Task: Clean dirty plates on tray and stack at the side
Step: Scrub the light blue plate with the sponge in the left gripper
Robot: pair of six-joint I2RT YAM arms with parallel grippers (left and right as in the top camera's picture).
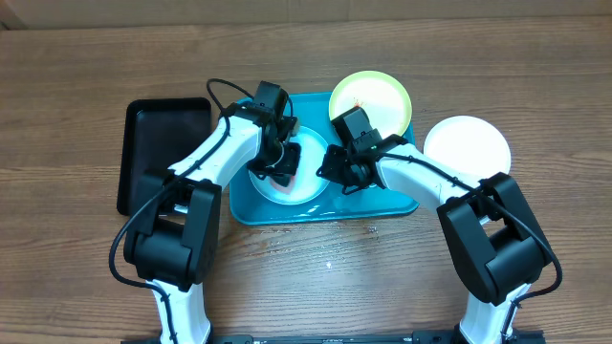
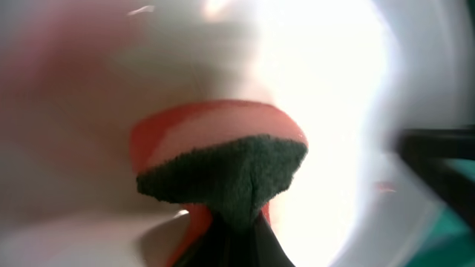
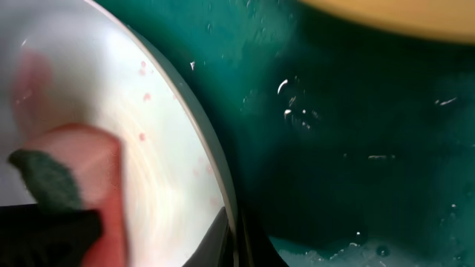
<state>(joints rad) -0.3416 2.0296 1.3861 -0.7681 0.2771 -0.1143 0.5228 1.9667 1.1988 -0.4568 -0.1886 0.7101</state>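
Scrub step | sponge (image 2: 223, 152) is clamped in closed left gripper (image 2: 236, 243) and pressed onto smeared plate (image 3: 159, 126) lying in tray (image 1: 382, 203) | plate rim is pinched by closed right gripper (image 3: 231, 241) (presumably to stop sliding)

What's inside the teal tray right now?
A pale round plate with an orange-and-green sponge pressed on it, and a yellow-green round plate at the far right corner. The arms hide part of the teal plastic tray's floor.
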